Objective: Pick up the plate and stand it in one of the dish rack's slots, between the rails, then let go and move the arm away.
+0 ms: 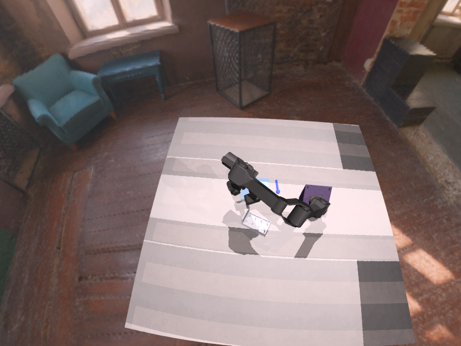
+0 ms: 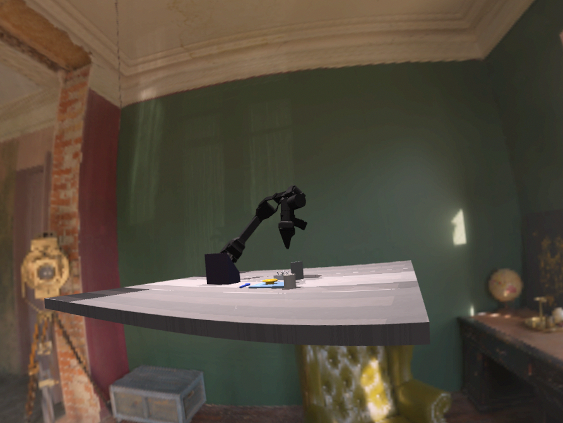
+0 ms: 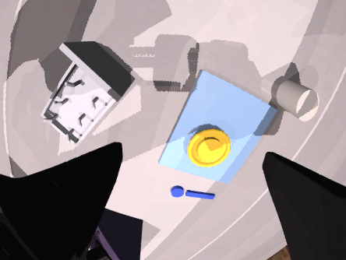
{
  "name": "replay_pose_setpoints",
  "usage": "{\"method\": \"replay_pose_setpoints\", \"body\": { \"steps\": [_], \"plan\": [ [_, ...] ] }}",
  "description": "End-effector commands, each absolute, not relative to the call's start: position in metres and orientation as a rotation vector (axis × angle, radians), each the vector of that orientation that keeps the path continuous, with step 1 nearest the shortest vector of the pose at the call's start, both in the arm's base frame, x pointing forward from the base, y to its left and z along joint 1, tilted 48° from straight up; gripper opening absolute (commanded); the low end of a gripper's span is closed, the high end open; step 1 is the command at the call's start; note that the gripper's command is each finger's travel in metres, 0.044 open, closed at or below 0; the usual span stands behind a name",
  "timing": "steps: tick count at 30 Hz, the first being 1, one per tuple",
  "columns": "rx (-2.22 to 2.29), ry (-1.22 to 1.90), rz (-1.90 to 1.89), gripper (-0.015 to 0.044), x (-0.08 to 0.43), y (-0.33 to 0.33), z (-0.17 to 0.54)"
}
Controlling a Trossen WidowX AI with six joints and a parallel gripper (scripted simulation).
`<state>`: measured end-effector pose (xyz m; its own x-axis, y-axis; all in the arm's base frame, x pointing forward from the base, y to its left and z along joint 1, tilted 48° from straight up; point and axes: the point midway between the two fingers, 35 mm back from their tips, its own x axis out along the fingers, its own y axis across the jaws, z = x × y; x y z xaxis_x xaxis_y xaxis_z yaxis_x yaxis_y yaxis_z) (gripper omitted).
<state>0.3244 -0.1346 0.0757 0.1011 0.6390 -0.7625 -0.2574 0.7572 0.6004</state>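
Observation:
The yellow round plate [image 2: 269, 281] [image 3: 209, 148] lies flat on a light blue board; the arm hides it in the top view. The white dish rack [image 1: 257, 222] [image 2: 296, 269] [image 3: 97, 64] stands beside the board, with a tall end wall and several short rails. No plate stands in it. My gripper [image 2: 287, 248] [image 3: 196, 156] is open and empty, pointing down high above the table. In the wrist view the plate shows between the two fingers, far below them, and the rack shows to the upper left.
The blue board [image 1: 263, 181] [image 2: 254, 285] [image 3: 210, 93] lies under the plate. A grey-white cylinder [image 2: 289, 281] [image 3: 290, 97] stands near its far end from the base. A blue spoon-like piece [image 1: 277, 186] [image 2: 244, 285] [image 3: 199, 194] lies between the board and the purple arm base [image 1: 316, 191] [image 2: 220, 268].

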Motion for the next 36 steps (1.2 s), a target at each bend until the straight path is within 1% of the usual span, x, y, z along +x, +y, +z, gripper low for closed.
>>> {"method": "replay_pose_setpoints", "body": {
  "steps": [1, 8, 14, 20, 24, 36],
  "plan": [
    [0.506, 1.346, 0.608, 0.0400, 0.299, -0.169, 0.057],
    [0.716, 1.359, 0.519, 0.0400, 0.257, -0.208, 0.035],
    [0.721, 1.359, 0.517, 0.0400, 0.257, -0.208, 0.033],
    [0.720, 1.358, 0.515, 0.0400, 0.273, -0.157, -0.011],
    [0.723, 1.356, 0.520, 0.0400, 0.275, -0.122, -0.034],
    [0.723, 1.355, 0.520, 0.0400, 0.277, -0.114, -0.042]
  ]
}}
